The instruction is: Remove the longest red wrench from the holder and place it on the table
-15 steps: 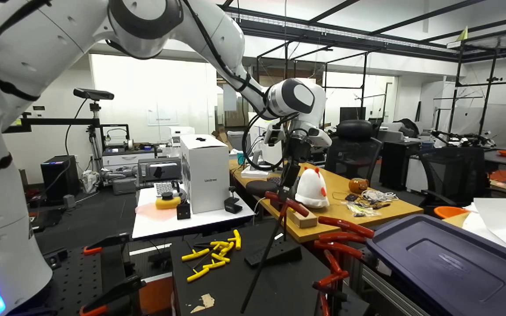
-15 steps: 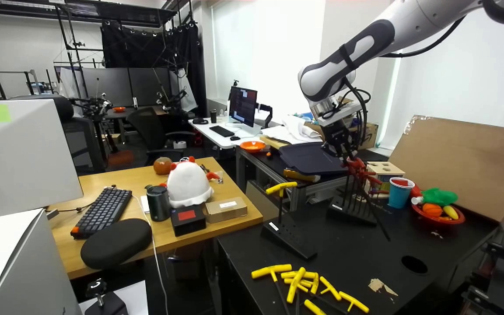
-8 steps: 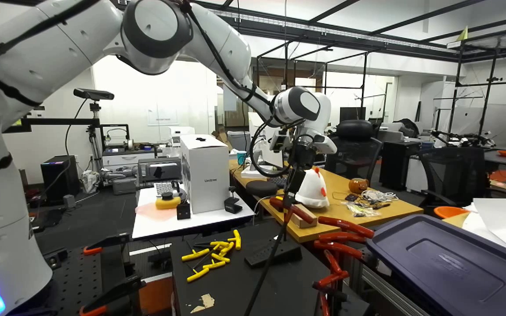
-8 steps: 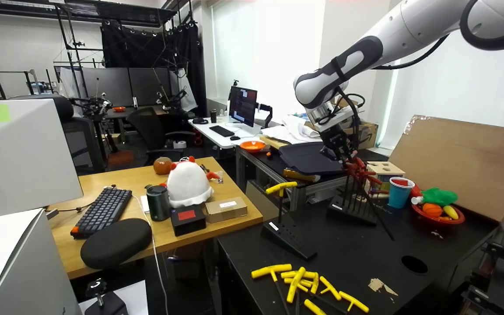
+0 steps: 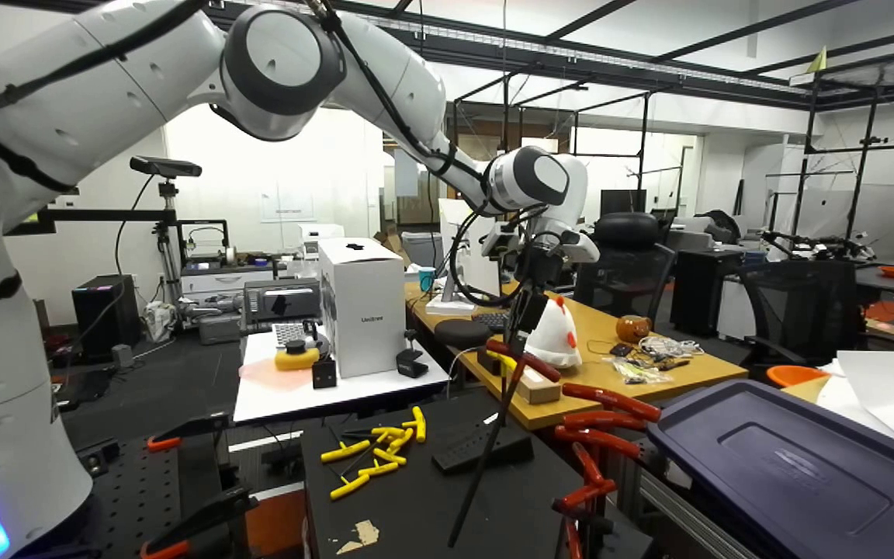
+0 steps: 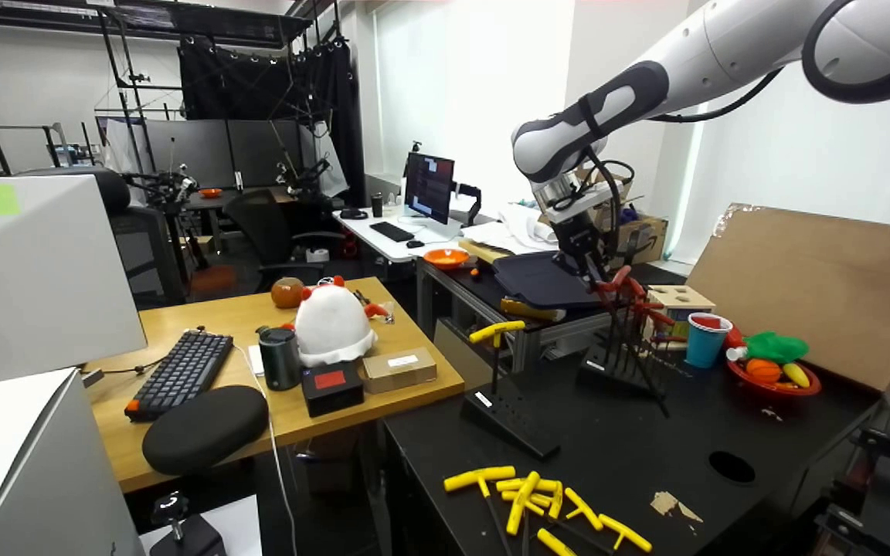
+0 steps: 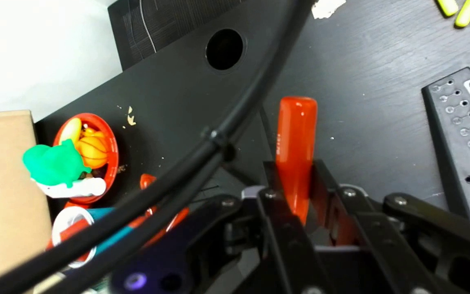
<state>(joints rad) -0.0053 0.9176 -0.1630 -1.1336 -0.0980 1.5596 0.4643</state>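
Note:
The longest red wrench (image 5: 536, 365) is clamped by its red handle in my gripper (image 5: 523, 330). Its long dark shaft slants down over the table (image 5: 393, 532); I cannot tell whether its tip touches. In an exterior view the held handle (image 6: 613, 279) sits at the gripper (image 6: 593, 279), near the holder (image 6: 599, 372). The holder keeps several shorter red wrenches (image 6: 640, 309). The wrist view shows the handle (image 7: 296, 134) between the fingers (image 7: 296, 173), its shaft mostly hidden. The shaft is out of the holder, which lies mostly below the frame in an exterior view.
A small black rack (image 6: 511, 421) with one yellow wrench (image 6: 497, 330) stands on the table. Several yellow T-handled tools (image 5: 381, 450) lie loose near it. A blue cup (image 6: 704, 340) and a red bowl of toy food (image 6: 773, 390) stand beyond the holder. The table has a round hole (image 7: 225, 49).
My gripper has dipped, then risen slightly, and moved away from the robot's base with the wrench held. The shaft's tip has shifted along with it.

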